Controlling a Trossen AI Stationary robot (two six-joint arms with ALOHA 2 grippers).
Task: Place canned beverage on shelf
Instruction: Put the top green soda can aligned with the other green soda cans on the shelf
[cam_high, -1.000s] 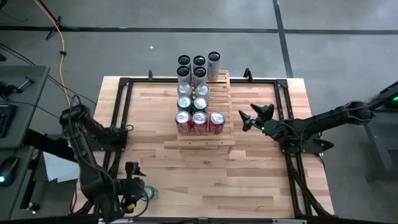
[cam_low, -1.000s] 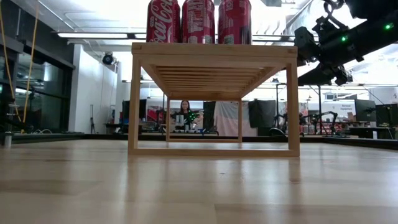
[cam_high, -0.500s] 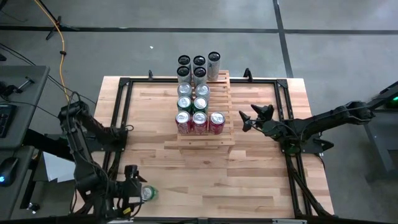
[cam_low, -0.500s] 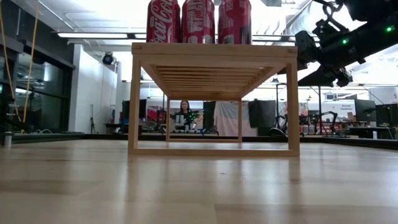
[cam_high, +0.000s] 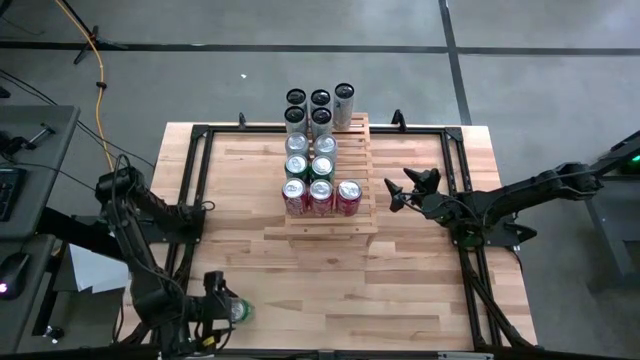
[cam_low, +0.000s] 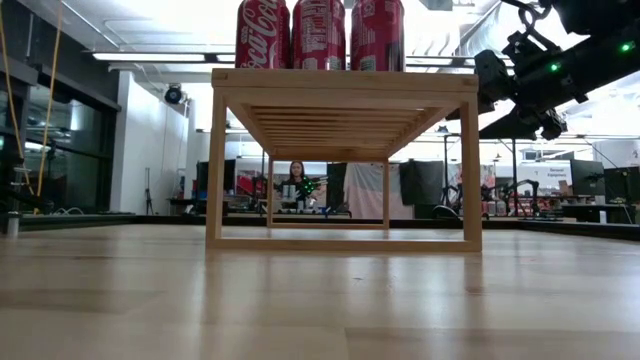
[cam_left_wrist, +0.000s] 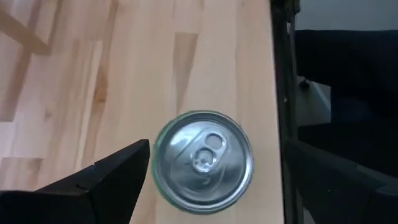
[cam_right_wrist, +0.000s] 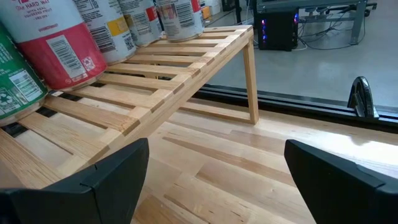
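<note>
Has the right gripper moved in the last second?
No. In the high view the right gripper sits just off the shelf's right edge, open, same as before. The left gripper straddles the can at the table's near-left corner.

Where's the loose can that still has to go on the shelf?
In the high view the loose can stands at the table's near left corner, between the open left gripper's fingers, far from the shelf.

Three red cans (cam_high: 320, 197), three green – one off-shelf (cam_high: 236, 311), five silver-and-black (cam_high: 320, 100).
</note>
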